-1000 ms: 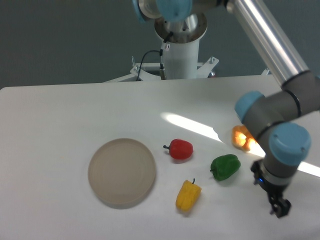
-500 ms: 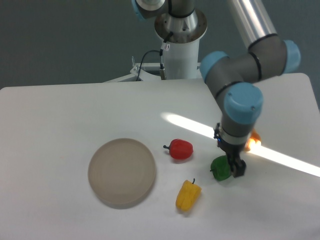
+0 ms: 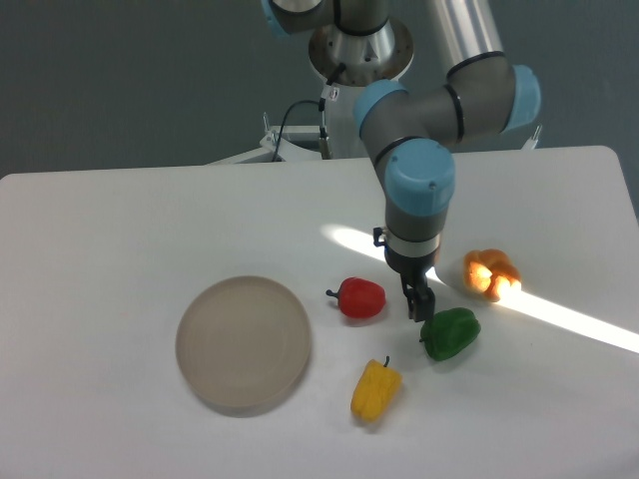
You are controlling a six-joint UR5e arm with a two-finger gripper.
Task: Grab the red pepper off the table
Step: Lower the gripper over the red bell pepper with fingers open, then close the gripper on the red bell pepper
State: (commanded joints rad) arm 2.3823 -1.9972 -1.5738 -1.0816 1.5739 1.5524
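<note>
On the bench (image 3: 120,230), from the left: a plate (image 3: 244,343), then the red pepper (image 3: 361,297) lying untouched, a yellow pepper (image 3: 375,390) below it. The hand (image 3: 418,304) hangs just right of the red pepper, holding nothing; its opening I cannot tell. The whole grasp and lift are left to do.

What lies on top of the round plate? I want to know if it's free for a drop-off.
Nothing lies on the plate; its whole beige face shows. The red pepper sits on the table to its right, apart from it.
</note>
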